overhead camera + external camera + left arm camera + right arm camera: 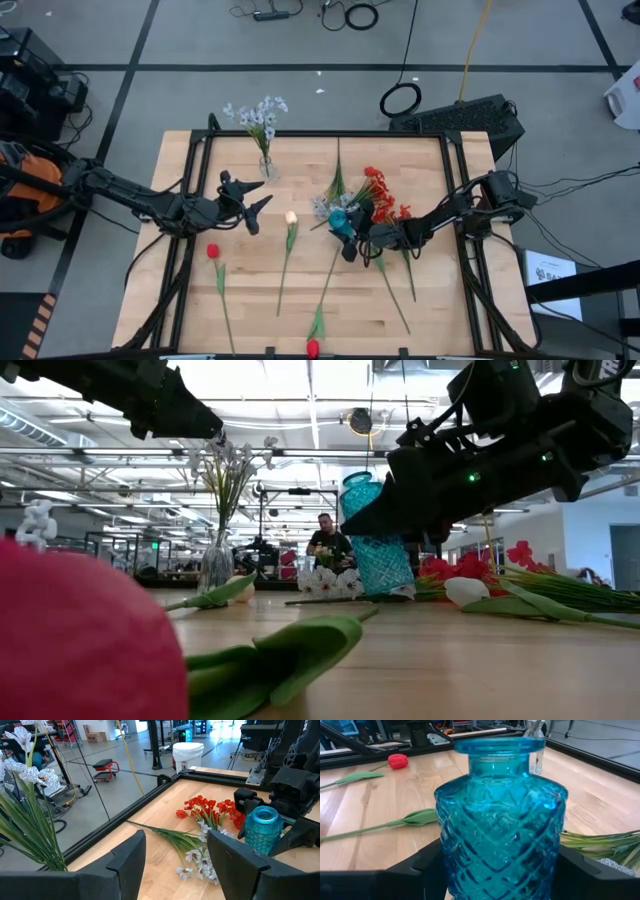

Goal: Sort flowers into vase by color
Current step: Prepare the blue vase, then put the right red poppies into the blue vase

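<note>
Right gripper (352, 238) fingers clamp the faceted turquoise glass vase (502, 815); slip would tip it onto red flowers (382, 196) beside them. Left gripper (255, 200) fingers: spread, empty.

- Bright, even light comes from overhead ceiling strips (300, 455), seen in the low view.
- Shadows on the table (440, 310) are soft and faint.
- A red bloom (85, 635) close to the low camera is heavily blurred.
- The blue vase (501, 815) shows pale glints on its glass.
</note>
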